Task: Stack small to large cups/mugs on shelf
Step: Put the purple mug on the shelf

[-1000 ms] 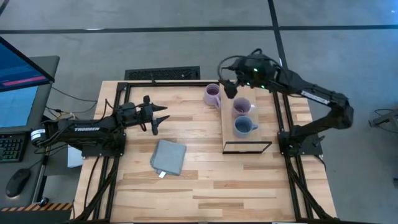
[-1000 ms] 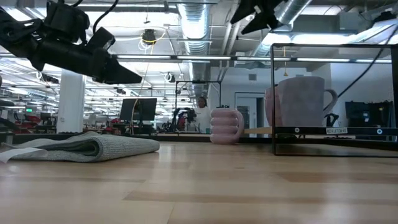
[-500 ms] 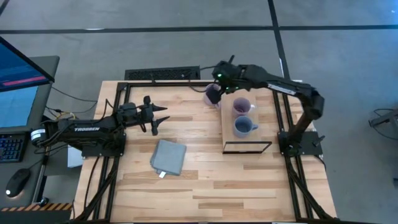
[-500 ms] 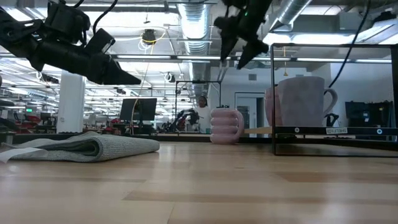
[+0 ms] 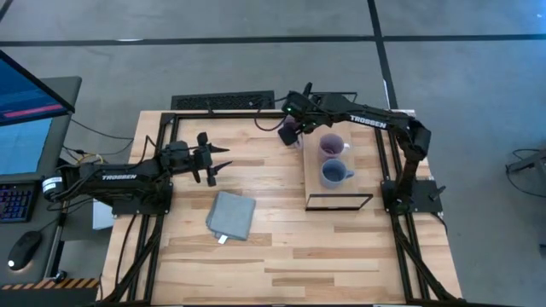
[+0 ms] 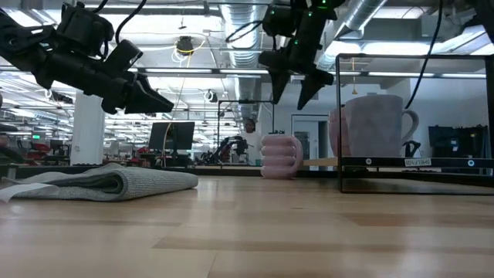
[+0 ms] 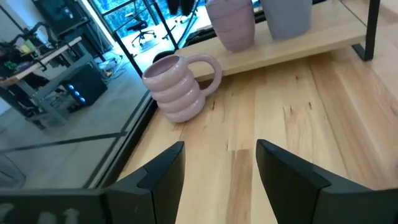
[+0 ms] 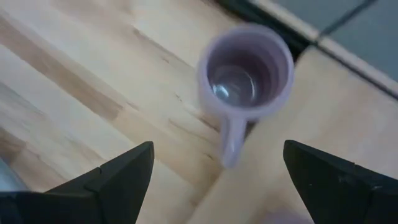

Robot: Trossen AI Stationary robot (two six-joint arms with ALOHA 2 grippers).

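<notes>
3 mugs, inventory by place. 1 ribbed lavender mug (image 5: 291, 130) stands on the table (image 5: 281, 247) near the far edge, just beside the shelf (image 5: 312, 181), handle toward the shelf. 2 mugs stand on the shelf board: 1 lavender mug (image 5: 330, 146) at the far end, 1 blue-grey mug (image 5: 334, 173) next to it toward the near edge.

1 right gripper (image 5: 287, 124), fingers spread wide, holding nothing, poised above the ribbed mug. 1 left gripper (image 5: 215, 160), also open and empty, waiting over the table's left half. 1 grey folded cloth (image 5: 230, 214) nearer the near edge, untouched.

Step in hand, as judged: reaching for the off-shelf mug. Next move calls for lowering the open fingers astride its rim or wall, clear of the handle, then closing.

View notes: right wrist view looks straight into the mug's empty bowl (image 8: 245, 68), centred between the fingers; low view shows the clearance between gripper (image 6: 294, 86) and mug (image 6: 281, 155), which the overhead view cannot.
</notes>
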